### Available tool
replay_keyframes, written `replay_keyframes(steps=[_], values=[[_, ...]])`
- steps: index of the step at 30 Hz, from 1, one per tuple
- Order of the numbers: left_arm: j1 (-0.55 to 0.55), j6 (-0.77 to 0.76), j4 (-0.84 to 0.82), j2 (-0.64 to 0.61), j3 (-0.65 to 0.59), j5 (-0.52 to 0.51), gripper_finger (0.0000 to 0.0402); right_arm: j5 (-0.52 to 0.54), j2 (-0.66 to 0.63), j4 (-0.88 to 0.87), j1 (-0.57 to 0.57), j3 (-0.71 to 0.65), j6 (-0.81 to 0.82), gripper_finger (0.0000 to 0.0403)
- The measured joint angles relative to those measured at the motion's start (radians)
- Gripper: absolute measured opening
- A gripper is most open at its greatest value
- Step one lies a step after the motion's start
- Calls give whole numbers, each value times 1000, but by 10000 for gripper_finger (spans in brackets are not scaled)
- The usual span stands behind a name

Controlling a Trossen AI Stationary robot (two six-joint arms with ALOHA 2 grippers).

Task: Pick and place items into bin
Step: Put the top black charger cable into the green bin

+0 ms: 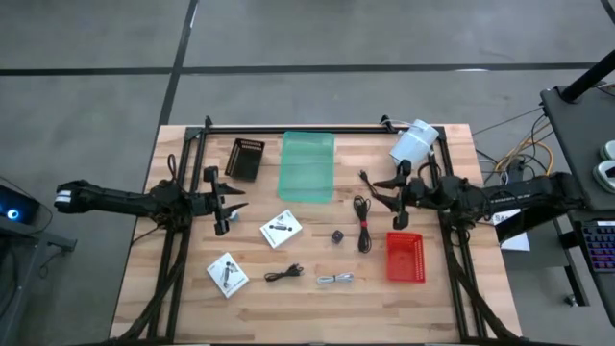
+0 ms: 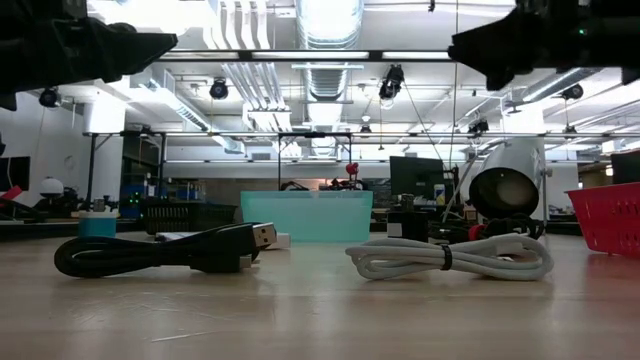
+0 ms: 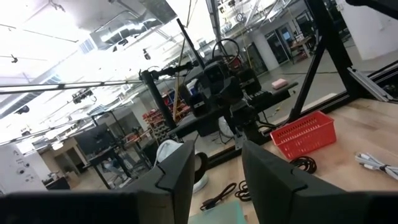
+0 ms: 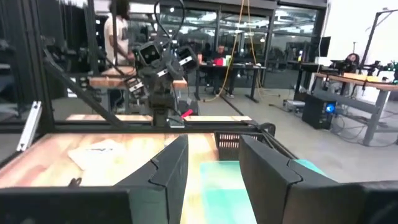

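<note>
Items for the bin lie scattered over the pale wooden tabletop, none yet lifted: nearest the front edge a thin black coiled cable and a pale grey coiled cable, with a white square packet with dark print off to their left. Farther back sit a second white packet, a tiny dark cube and a long black cable bundle whose long axis runs front to back, just beside the red mesh plastic bin. The right gripper hovers above the table just behind that long bundle, its fingers spread with clear space between them and nothing held; I judge it the nearer arm for that cable and for the red bin. The left gripper hangs over the left half, fingers likewise parted and empty, the second packet lying just to its front right. Beyond them rest a translucent green tray and a black mesh basket. Which container is meant I cannot tell, and the packets' print is unreadable.
</note>
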Motion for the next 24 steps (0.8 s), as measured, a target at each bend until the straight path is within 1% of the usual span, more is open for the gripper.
replay_keyframes(steps=[7, 9, 13, 17, 22, 24], values=[[0, 0, 0, 0, 0, 0, 118, 0, 135, -29, 0, 130, -18, 136], [0, 0, 0, 0, 0, 0, 118, 0, 165, -102, 0, 181, -18, 134], [0, 0, 0, 0, 0, 0, 118, 1, 218, -318, 0, 291, -14, 129], [0, 0, 0, 0, 0, 0, 118, 1, 280, -507, 0, 388, 37, 125], [0, 0, 1, 0, 0, 0, 118, 8, 357, -614, 0, 471, 71, 119], [0, 0, 1, 0, 0, 0, 118, 47, 383, -628, 0, 497, 80, 116]])
